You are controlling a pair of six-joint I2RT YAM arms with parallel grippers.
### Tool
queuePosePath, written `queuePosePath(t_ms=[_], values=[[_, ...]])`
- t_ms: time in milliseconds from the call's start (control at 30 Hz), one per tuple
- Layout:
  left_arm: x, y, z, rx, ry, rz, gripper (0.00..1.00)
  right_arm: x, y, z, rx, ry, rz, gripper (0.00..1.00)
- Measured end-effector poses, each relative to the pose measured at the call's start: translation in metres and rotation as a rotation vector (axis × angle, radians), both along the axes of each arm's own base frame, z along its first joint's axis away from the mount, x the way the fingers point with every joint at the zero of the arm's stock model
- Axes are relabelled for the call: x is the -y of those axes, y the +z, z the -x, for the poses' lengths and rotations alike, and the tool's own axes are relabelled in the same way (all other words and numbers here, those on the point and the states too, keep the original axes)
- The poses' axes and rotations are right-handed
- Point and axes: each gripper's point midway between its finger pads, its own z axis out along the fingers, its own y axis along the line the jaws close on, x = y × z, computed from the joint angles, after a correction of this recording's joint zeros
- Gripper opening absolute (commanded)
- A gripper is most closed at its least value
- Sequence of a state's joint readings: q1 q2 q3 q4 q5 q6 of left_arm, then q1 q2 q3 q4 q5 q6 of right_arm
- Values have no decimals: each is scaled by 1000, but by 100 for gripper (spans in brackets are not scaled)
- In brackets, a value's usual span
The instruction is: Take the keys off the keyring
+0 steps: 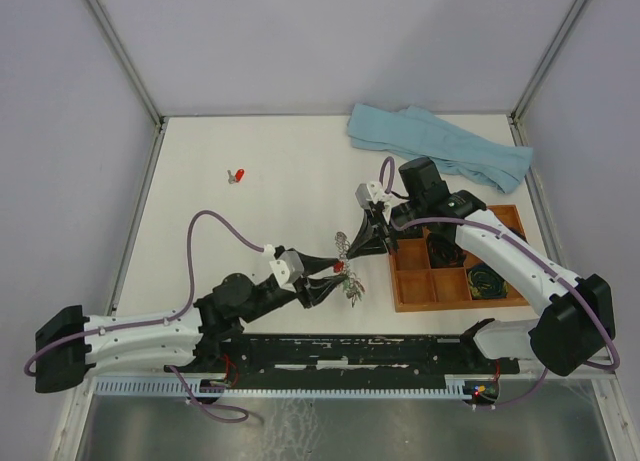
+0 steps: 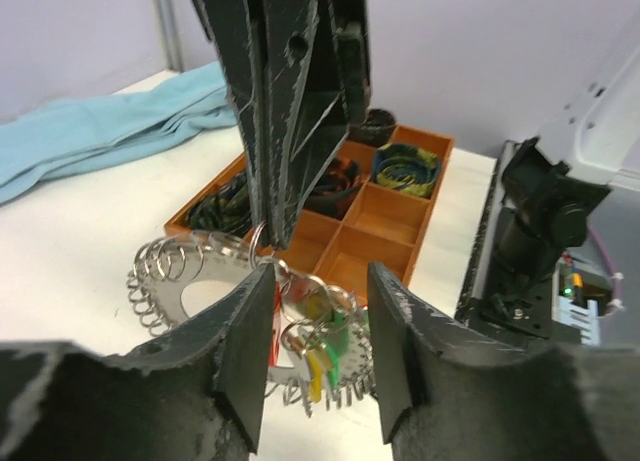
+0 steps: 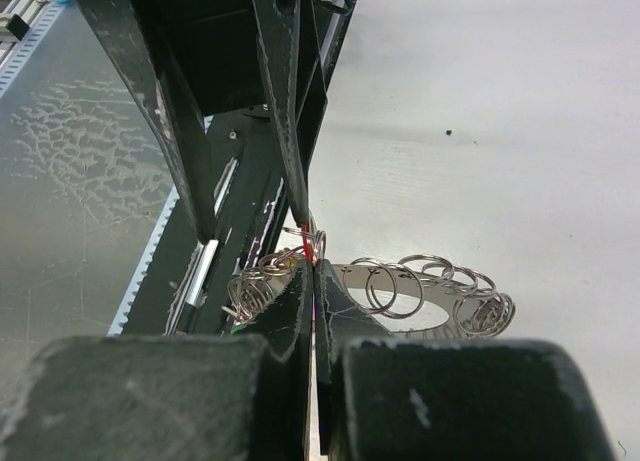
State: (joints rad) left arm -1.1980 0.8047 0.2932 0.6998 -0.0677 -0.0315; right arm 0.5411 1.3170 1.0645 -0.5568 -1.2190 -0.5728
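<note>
Both grippers meet at the keyring point(image 1: 346, 251) near the top view's centre, left of the tray point(image 1: 412, 289); right gripper point(image 3: 313, 273) clenched on one keyring loop; left gripper point(image 2: 320, 321) released, jaws astride the keys point(image 2: 322, 366); red key point(image 1: 238, 174) on the table point(image 1: 250, 231), upper left.

White table point(image 1: 260, 171). Blue cloth point(image 1: 440, 146) crumpled at far right edge. Orange compartment tray point(image 1: 412, 287) at right, nearer arms. Lone red key point(image 1: 238, 174) left of centre, well apart from both.
</note>
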Motion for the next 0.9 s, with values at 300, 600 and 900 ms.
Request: queuePosePath(t_ms=[300,600,900], values=[[-4,-17,-13,-37,110,-68,27,-1,1,-2,-2,-7,0,1],[-6,-16,-19,-45,147,-76,17,-1,1,-3,-3,-11,-1,1],[-3,-21,-22,-48,155,-109,34,-1,2,-3,-17,-17,3,1]])
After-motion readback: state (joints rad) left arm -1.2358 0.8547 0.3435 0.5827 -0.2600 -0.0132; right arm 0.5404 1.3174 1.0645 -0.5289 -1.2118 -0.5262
